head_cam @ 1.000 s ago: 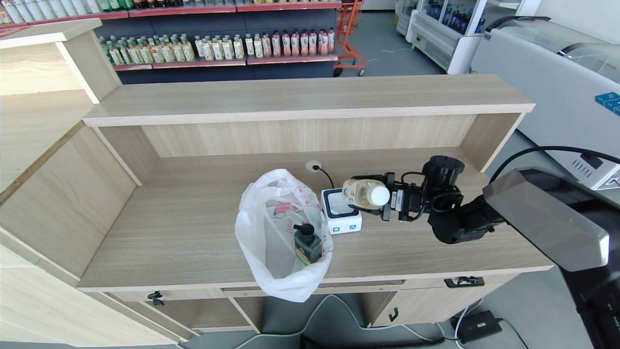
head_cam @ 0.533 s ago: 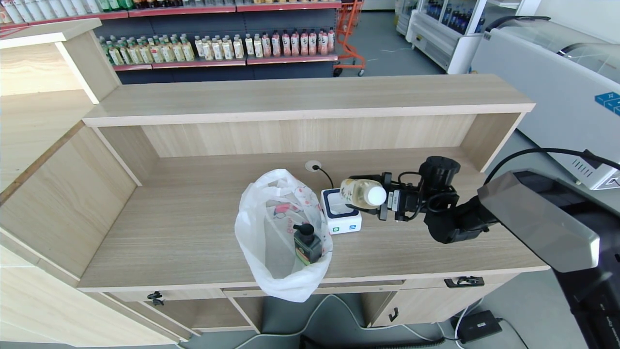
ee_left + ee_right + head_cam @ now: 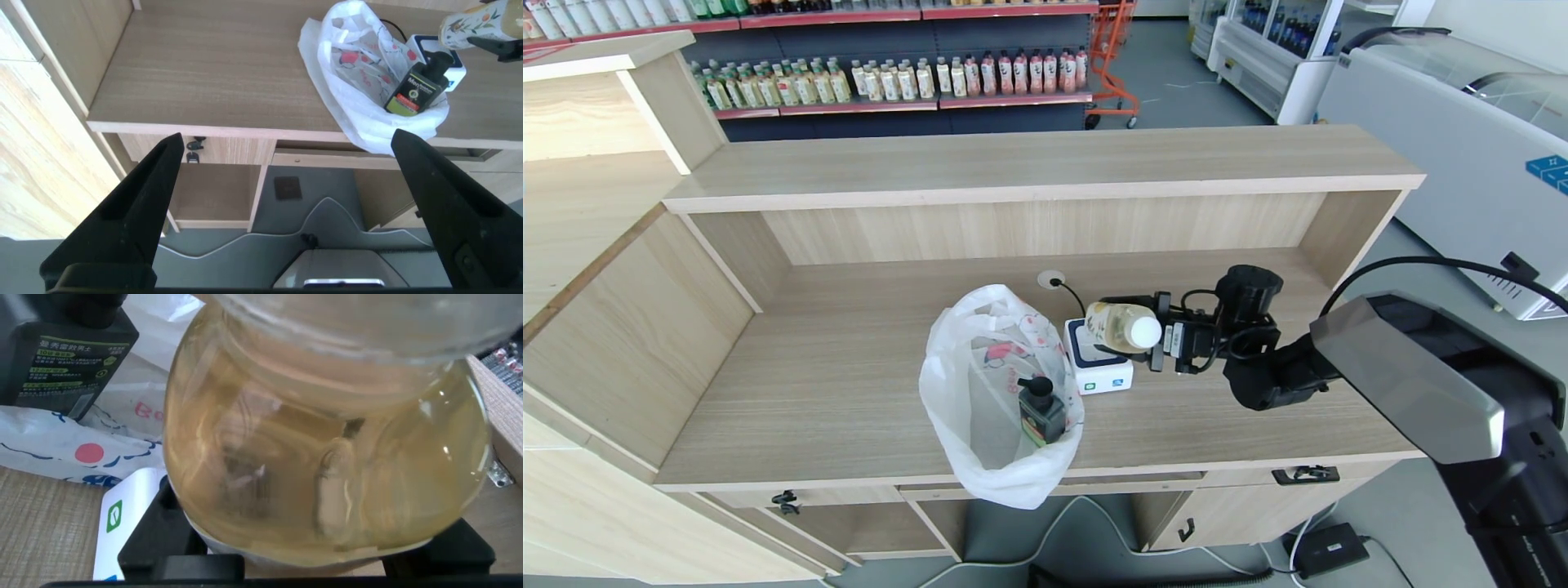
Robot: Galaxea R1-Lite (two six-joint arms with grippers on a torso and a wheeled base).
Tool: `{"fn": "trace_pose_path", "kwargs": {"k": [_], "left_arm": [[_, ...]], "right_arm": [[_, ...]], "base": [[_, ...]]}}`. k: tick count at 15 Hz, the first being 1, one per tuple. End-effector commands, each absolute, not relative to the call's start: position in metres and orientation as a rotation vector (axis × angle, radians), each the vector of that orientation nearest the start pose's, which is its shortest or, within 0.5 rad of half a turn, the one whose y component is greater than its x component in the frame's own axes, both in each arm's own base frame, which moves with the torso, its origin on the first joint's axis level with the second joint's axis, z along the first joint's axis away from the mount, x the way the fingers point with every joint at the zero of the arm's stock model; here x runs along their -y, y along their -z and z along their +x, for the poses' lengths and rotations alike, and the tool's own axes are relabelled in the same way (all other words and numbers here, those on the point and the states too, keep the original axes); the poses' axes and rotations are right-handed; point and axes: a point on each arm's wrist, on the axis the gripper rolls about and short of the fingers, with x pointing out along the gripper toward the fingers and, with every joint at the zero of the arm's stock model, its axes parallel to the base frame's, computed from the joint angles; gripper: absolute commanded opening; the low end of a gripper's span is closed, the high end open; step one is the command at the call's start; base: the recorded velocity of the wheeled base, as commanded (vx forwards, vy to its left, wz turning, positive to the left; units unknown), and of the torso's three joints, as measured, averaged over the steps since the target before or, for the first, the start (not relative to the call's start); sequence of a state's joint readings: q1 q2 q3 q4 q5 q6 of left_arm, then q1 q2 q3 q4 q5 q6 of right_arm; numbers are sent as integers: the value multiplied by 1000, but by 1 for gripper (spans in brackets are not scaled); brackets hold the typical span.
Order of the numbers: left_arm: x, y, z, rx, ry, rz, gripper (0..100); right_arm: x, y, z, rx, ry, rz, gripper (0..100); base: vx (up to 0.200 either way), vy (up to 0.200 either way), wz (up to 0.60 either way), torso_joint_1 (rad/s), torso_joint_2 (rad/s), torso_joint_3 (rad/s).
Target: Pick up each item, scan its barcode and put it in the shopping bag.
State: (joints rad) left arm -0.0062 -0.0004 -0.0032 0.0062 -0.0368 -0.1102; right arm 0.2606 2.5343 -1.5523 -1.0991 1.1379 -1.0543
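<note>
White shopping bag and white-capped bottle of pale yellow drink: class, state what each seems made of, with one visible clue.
White shopping bag: thin, slightly glossy plastic film, probably; it crumples and sags. White-capped bottle of pale yellow drink: clear smooth plastic, likely, though possibly glass; the liquid shows through.

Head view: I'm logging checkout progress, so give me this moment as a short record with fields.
held item: bottle, cap up and leaning, in the right claw
bottle position: above the scanner
bag: open on the counter, beside the scanner
in bag: dark pump bottle
left claw: open, empty, out in front of the counter
</note>
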Motion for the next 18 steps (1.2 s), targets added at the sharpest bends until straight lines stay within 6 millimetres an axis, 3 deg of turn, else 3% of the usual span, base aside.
{"fn": "trace_pose_path", "kwargs": {"k": [1,18], "left_arm": [[1,-76,-23,-5,43,-110,100],[1,-76,-23,-5,43,-110,100]], "right_arm": [[-148,-74,475,838,-1203,-923,0],[-153,-60,484,838,-1218,-905,0]], "base": [[0,0,0,0,0,0],[0,0,0,0,0,0]]}}
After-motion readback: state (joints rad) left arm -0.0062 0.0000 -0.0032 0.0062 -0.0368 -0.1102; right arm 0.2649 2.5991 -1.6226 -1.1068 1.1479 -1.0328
